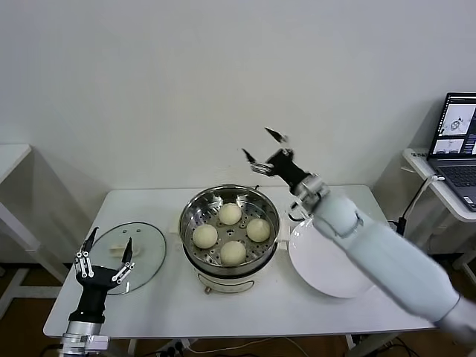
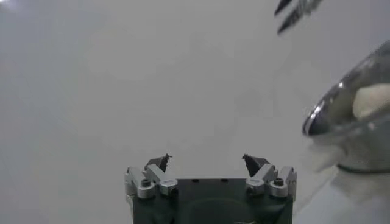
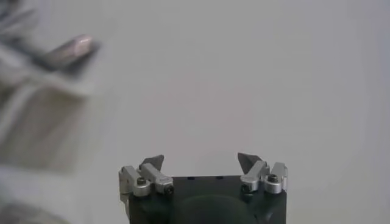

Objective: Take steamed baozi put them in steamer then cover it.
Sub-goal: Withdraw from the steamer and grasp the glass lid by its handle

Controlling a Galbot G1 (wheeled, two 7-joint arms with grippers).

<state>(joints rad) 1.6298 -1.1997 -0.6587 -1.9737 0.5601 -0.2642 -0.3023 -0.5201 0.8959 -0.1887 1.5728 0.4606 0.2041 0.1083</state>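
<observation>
The steamer (image 1: 195, 216) stands at the middle of the white table (image 1: 163, 301) on its white base. Its perforated tray holds the steamed baozi, several cream-white buns (image 1: 230, 213). The cover (image 1: 151, 246), a clear glass lid with a cream handle, lies flat on the table left of the steamer. My left gripper (image 1: 108, 247) is open and empty, hovering over the cover's near edge. My right gripper (image 1: 265, 146) is open and empty, raised high above the steamer's far right rim. In the left wrist view the steamer's rim (image 2: 332, 105) shows, with a bun (image 2: 373, 99) behind it.
An empty flat white plate (image 1: 321, 262) lies right of the steamer, under my right forearm. A laptop (image 1: 455, 130) stands on a side table at the far right. Another white table's corner (image 1: 11, 158) is at the far left.
</observation>
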